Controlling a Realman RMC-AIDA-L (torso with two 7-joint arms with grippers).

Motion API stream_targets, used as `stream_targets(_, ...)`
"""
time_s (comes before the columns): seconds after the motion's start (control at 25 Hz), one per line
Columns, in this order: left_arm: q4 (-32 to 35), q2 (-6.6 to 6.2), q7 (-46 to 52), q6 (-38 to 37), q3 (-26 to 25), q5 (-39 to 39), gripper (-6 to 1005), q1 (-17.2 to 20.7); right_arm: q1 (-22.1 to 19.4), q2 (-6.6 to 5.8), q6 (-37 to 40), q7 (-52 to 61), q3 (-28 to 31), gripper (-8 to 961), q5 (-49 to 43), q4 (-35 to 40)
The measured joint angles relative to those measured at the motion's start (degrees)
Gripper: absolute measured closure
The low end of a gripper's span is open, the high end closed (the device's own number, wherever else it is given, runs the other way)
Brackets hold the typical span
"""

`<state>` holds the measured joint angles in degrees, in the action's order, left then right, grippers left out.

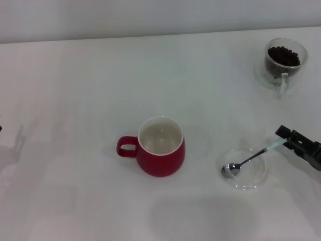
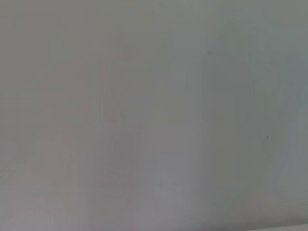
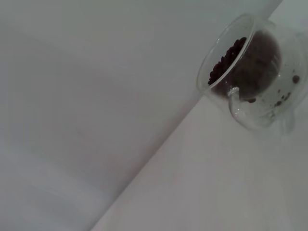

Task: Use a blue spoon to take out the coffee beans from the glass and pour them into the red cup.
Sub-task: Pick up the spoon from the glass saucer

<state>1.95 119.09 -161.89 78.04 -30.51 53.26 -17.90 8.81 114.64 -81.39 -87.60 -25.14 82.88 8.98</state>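
At the pale handle end, our right gripper (image 1: 282,138) is open by the blue spoon (image 1: 247,161) (light, stiff, slippery); left gripper unseen.

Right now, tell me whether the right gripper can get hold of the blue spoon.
Probably yes: the right gripper sits at the blue spoon's handle tip, with nothing between.

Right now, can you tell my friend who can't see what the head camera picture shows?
The right gripper meets the handle end of the blue spoon, whose bowl rests in a clear dish. The empty red cup stands mid-table; the glass of coffee beans stands far right.
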Motion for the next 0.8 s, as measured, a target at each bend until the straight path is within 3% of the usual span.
stream_targets(0.28,-0.3,0.08,0.0,0.0,0.13,-0.12,406,-0.1,0.24,0.06,0.04,-0.33,0.55,93,0.3,-0.03)
stream_targets(0.48,-0.46,0.09,0.0,0.0,0.19,-0.2,406,-0.14,0.24,0.06,0.7,-0.2,0.63,294,0.34,-0.03)
stream_targets(0.8,-0.46,0.09,0.0,-0.01,0.29,-0.15,405,-0.32,0.73,0.05,1.61,-0.23,0.43,420,0.35,-1.19)
